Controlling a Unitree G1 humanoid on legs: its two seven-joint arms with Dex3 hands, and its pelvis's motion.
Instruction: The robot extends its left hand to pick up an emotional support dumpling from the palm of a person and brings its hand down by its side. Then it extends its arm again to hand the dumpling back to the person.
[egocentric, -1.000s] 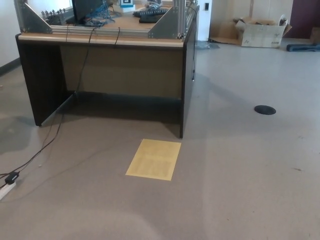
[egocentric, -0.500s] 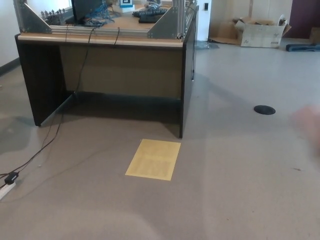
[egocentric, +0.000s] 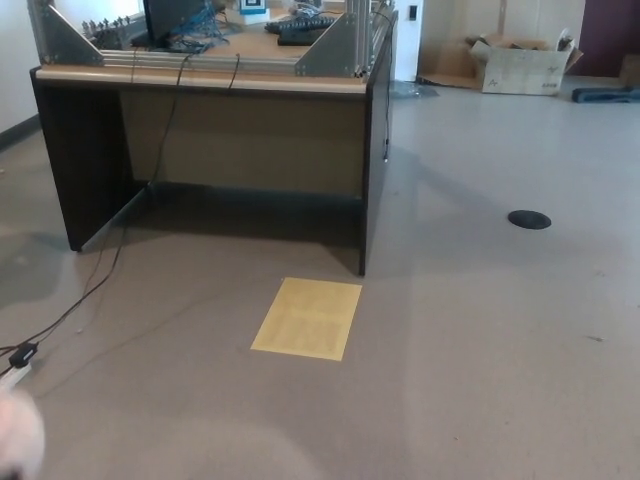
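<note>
Currently seeing neither robot hand in the head view, so can't tell spread, pressed together or pinching anything, left or right. No clear sight of the dumpling either. Only candidate: a pale blurred blob (egocentric: 18, 438) cut off by the bottom-left corner, just below the power strip (egocentric: 12, 375) and its cable (egocentric: 95, 285). Too smeared to call as dumpling, person's palm or something else; nothing black of the robot visible around it. Fits the left-arm side of the picture, nothing more. Rest of view: dark desk (egocentric: 240, 130) with an aluminium frame (egocentric: 340, 45) on top, yellow sheet (egocentric: 307, 318) flat on the grey floor (egocentric: 480, 350) near the desk's front corner, black round floor cap (egocentric: 529, 219) well apart to the right, open cardboard box (egocentric: 520, 65) far back by the wall. Judging the step: either the reach for the dumpling on an offered palm, or the reach to hand it back, with the left hand already rising fast, still out of frame. Can't separate those from this view alone. Next move, as a guess: extend the left arm forward into frame, line up with the person's palm, then close on or release the dumpling there. Needs the palm actually visible and steady first; otherwise reaching blind. Presumably a soft item, so light pinch, no crushing.
</note>
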